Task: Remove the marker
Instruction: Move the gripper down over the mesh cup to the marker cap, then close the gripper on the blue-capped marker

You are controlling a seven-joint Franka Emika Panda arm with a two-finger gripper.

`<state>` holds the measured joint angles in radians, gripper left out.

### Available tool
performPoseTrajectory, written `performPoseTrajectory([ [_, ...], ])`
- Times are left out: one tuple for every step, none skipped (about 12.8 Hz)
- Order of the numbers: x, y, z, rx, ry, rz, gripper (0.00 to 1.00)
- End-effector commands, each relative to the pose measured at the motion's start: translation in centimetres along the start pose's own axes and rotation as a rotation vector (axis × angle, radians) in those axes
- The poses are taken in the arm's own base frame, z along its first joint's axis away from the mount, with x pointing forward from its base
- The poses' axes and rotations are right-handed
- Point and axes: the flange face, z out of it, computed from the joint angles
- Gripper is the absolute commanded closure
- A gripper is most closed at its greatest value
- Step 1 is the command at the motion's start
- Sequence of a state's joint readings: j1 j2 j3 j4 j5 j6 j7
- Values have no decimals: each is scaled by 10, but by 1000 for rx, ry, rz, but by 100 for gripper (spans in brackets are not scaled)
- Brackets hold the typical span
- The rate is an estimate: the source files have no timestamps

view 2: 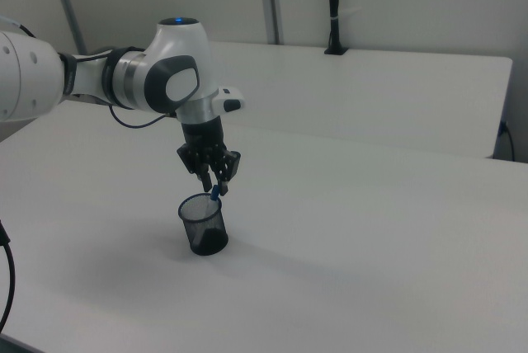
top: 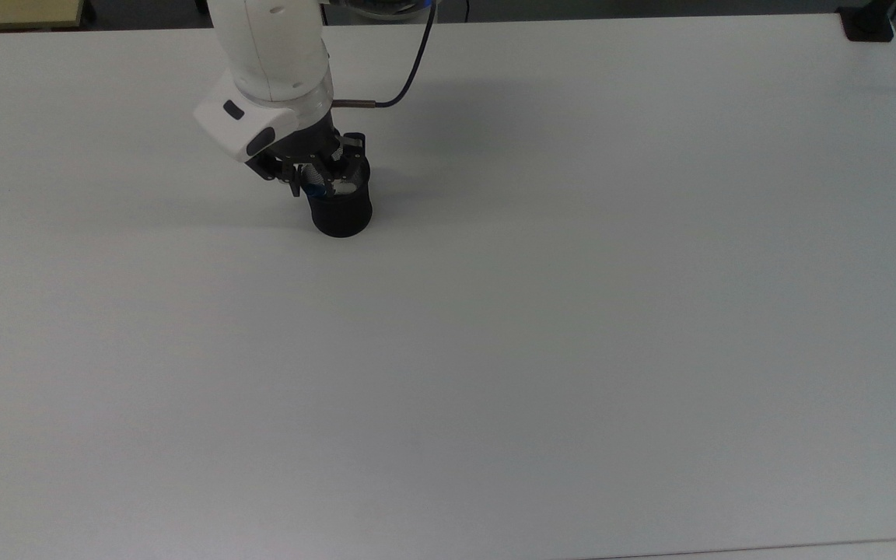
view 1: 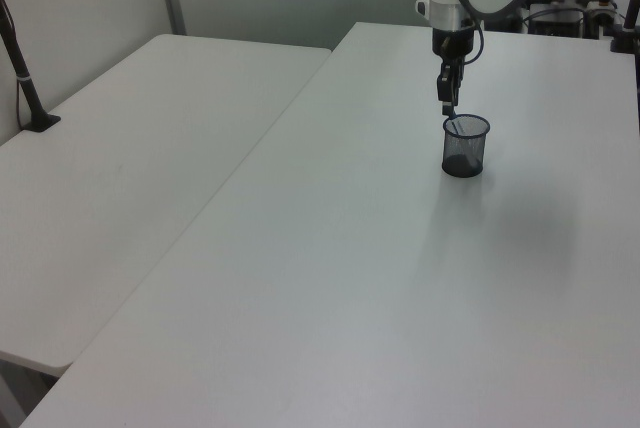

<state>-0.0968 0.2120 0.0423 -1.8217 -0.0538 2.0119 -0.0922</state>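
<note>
Gripper (top: 314, 180) fingers are seen spread apart just above the rim of a black mesh pen cup (top: 341, 212), straddling the top of the marker (view 2: 214, 195) without visibly clamping it. In the right view the gripper (view 2: 214, 183) is pointed downward, and the marker's blue cap is seen poking up between the black fingertips at the cup's (view 2: 203, 224) rim. In the left view the gripper (view 1: 447, 103) is shown right over the far edge of the cup (view 1: 465, 144), with the marker (view 1: 453, 120) leaning inside it toward the left view's left. From the top view a patch of the marker's white barrel (top: 344, 186) is glimpsed inside the cup, partly hidden by the fingers. The white arm (top: 269, 54) is extended from the far edge of the white table (top: 541, 327), with a dark cable (top: 409, 82) looped beside the wrist. A second white table (view 1: 130, 158) is set alongside in the left view, with a black post (view 1: 22, 73) clamped at its left edge.
</note>
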Motion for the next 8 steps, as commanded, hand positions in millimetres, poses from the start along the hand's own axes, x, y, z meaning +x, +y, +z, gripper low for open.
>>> performPoseTrajectory([
  [1, -8, 3, -10, 11, 6, 81],
  [2, -8, 2, -9, 12, 7, 86],
  [2, -8, 2, -8, 13, 9, 90],
  [2, -8, 1, -8, 14, 10, 93],
  [1, -8, 0, -7, 14, 10, 93],
  [2, -8, -2, -6, 17, 11, 94],
  [0, -8, -9, -5, 20, 13, 94],
  [-1, -6, -20, -5, 37, 19, 94],
])
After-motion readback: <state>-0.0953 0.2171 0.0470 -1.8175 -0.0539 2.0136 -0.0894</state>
